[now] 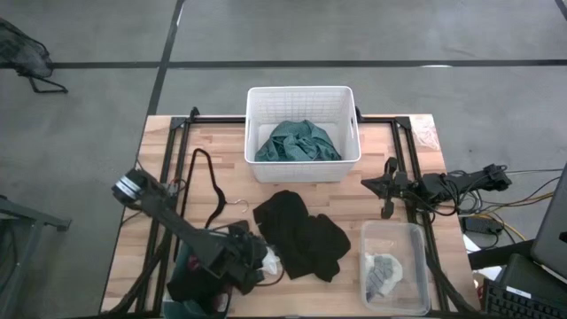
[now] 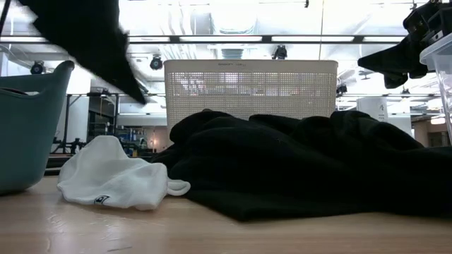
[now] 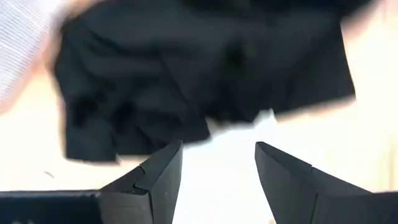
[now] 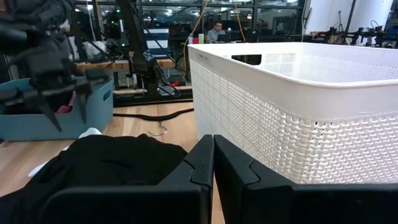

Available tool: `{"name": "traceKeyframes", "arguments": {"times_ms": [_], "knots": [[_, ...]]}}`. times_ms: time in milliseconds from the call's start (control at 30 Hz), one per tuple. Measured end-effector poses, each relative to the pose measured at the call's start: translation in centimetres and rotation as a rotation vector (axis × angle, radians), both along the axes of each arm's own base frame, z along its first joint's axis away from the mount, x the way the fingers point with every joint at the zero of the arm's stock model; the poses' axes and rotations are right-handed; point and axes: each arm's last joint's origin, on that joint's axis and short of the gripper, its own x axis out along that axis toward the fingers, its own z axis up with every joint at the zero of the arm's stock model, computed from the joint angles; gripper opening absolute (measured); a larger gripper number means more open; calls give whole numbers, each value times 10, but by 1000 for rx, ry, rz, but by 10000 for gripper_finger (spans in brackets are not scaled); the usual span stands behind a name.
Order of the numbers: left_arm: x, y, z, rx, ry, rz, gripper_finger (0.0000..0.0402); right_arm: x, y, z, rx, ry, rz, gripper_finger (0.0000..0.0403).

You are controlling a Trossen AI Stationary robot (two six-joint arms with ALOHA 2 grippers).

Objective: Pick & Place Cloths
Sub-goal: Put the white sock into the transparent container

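Our left gripper (image 3: 217, 168) hovers spread over the white piece mid-table, toward the front edge; right gripper (image 4: 213, 155) waits pressed together. A shallow pinch could miss the fabric.

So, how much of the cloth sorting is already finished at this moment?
Done: the teal cloth lies inside the white basket, and a grey piece is in the clear bin. In hand: nothing; the left gripper hovers with open jaws over the white piece. The right gripper waits shut beside the basket. Left: the black cloth and the white piece on the table.
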Motion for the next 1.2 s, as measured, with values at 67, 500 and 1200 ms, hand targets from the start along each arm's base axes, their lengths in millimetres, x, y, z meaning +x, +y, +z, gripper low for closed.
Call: {"name": "traceKeyframes", "arguments": {"times_ms": [67,500,1200], "knots": [[-2,-1,-9,-21,62,-44,206,0,0,0,1,0,-1,9],[-3,-2,-14,-86,100,-30,206,0,0,0,-1,0,-1,9],[30,22,7,-137,193,-123,206,0,0,0,-1,0,0,9]]}}
